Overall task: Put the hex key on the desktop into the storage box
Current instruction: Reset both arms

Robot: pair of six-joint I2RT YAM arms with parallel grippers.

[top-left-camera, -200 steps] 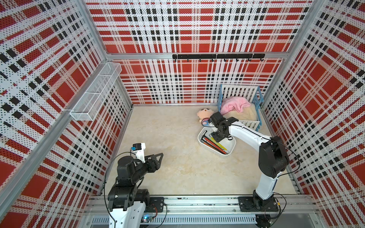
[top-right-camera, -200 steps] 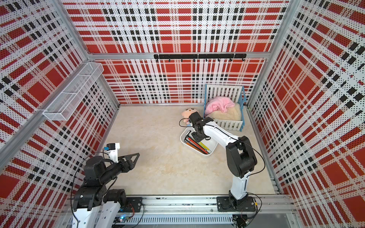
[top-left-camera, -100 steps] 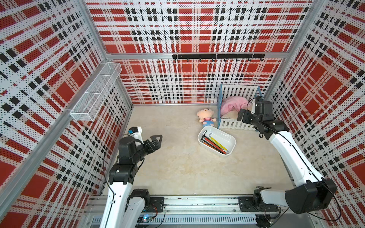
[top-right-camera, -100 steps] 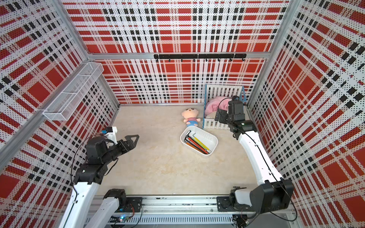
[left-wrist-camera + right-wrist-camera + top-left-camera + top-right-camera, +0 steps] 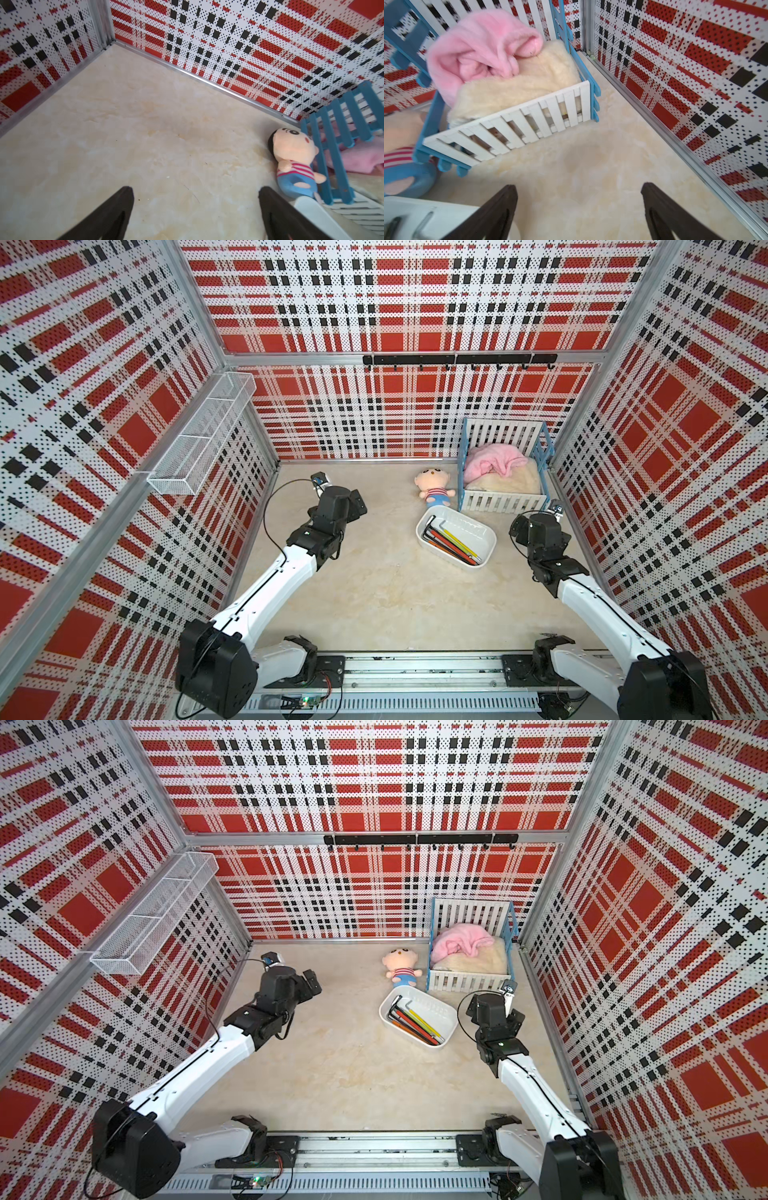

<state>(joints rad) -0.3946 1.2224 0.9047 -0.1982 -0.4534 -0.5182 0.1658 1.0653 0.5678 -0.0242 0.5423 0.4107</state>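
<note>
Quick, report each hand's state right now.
Left hand: open, holding nothing.
Right hand: open, holding nothing.

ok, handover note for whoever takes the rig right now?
Left gripper: open, empty, over the bare cream marbled desktop.
Right gripper: open, empty, over the desktop beside the box.
Black, red, yellow and silver L-shaped hex keys: all lying inside the white glossy plastic storage box.
Done: no hex key shows on the desktop in any view.
Left: no loose hex key visible to pick up.
</note>
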